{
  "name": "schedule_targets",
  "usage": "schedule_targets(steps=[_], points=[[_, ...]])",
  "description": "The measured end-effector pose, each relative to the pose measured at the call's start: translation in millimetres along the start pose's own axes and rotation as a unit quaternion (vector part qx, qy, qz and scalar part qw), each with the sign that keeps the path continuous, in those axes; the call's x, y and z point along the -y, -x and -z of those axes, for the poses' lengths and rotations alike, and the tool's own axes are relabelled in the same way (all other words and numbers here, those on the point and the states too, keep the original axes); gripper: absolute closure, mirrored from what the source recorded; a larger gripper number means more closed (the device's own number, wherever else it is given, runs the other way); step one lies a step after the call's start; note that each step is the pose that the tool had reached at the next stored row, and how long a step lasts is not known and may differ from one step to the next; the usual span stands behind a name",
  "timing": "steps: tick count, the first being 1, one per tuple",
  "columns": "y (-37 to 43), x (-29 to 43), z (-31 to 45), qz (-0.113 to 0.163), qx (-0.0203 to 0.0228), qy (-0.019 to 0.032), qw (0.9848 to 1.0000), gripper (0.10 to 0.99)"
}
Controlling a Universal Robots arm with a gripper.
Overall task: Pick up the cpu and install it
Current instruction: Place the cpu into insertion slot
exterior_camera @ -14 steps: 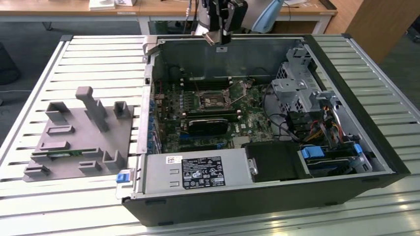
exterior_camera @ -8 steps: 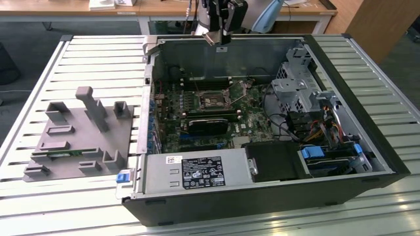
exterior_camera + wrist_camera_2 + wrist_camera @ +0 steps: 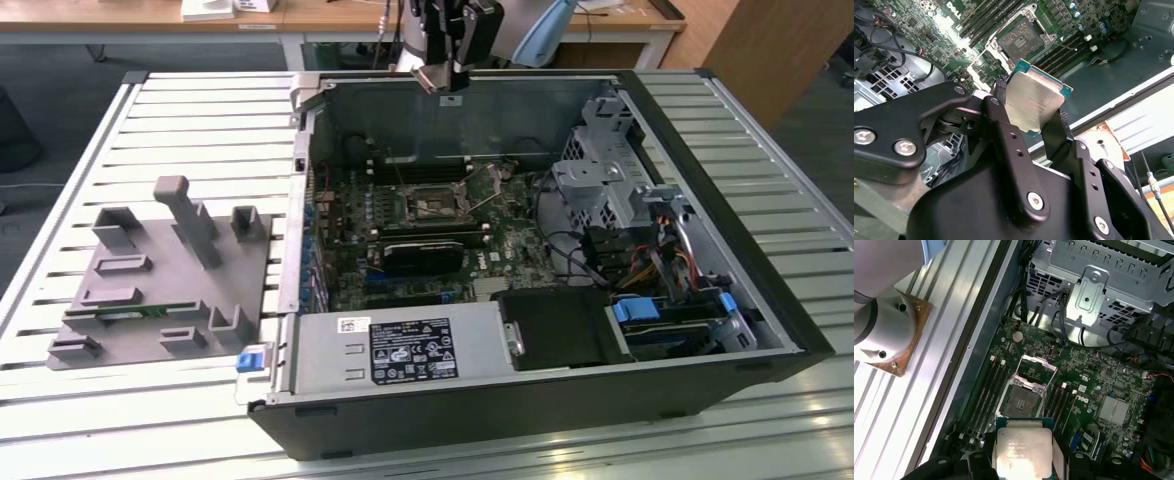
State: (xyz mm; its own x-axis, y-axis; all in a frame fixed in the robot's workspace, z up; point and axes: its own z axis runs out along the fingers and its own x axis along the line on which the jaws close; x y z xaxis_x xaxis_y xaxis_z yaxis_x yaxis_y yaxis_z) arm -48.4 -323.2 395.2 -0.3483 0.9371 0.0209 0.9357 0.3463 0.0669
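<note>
**CPU pinched by its edges, held high over the open socket**

You have the cpu [image 3: 1036, 100] clamped in the gripper [image 3: 1031, 104]. Its two black fingers [image 3: 1009, 125] press on opposite edges of the chip and leave the top face clear. In the exterior view it hangs by the far wall of the computer case [image 3: 747, 250], well above the motherboard [image 3: 441, 230]. In both wrist views the socket [image 3: 1021, 402] lies below it, and the two are apart.

Treat the chip as light, thin and stiff; it should not flex. The smooth metal lid is probably slippery, so the edge grip you have is the right one. Keep contact off the underside, which is likely delicate, as is the socket bed.

The lid is dull silvery metal with soft reflections, square, with a thin teal-green rim. The socket is a dark square recess in a bright metal frame [image 3: 1036, 371] that looks swung open. Long black memory slots [image 3: 991, 390] flank it. The case walls are grey sheet metal, and the table [image 3: 200, 120] is made of pale slats.
</note>
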Motion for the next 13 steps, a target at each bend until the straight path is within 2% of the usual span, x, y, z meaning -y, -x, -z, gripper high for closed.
schedule_targets(steps=[6,11,13], points=[[0.1,0.3,-3.7,-0.039,0.0026,0.0009,0.9992,0.553],[0.2,0.4,-5.0,-0.071,0.0047,0.0015,0.9975,0.553],[0.1,0.4,-5.4,-0.086,0.0058,0.0018,0.9963,0.553]])
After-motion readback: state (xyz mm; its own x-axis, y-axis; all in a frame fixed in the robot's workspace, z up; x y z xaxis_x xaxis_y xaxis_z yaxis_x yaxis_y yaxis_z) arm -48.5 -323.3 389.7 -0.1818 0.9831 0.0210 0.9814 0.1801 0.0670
